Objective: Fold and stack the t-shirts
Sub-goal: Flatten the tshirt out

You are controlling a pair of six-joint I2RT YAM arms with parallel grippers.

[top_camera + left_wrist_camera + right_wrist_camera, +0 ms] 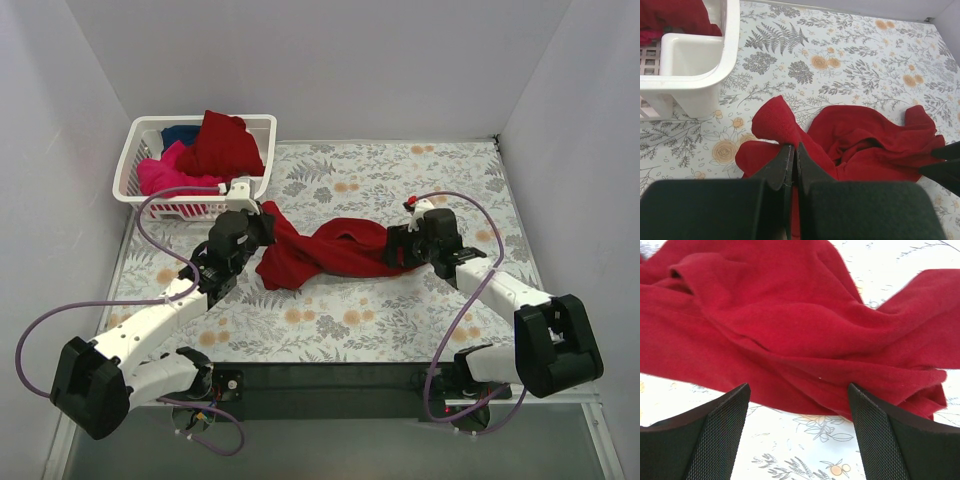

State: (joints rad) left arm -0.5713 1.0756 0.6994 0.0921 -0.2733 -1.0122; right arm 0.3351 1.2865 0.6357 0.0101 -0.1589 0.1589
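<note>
A dark red t-shirt point(335, 250) lies crumpled on the flowered table between both arms. My left gripper point(262, 222) is shut on its left end; in the left wrist view the cloth point(865, 145) rises into the closed fingertips of that gripper point(794, 146). My right gripper point(400, 245) stands open at the shirt's right end. In the right wrist view the shirt's hem point(790, 325) lies just beyond the gripper point(798, 390), with bare table between the fingers. Another dark red t-shirt point(222, 143), a hot pink one point(165, 172) and a dark blue one point(182, 133) sit in the basket.
The white lattice basket point(130, 165) stands at the back left corner, close to my left gripper; its rim point(700, 60) fills the upper left of the left wrist view. White walls enclose the table on three sides. The right gripper's dark fingers point(945, 165) show at the left wrist view's right edge.
</note>
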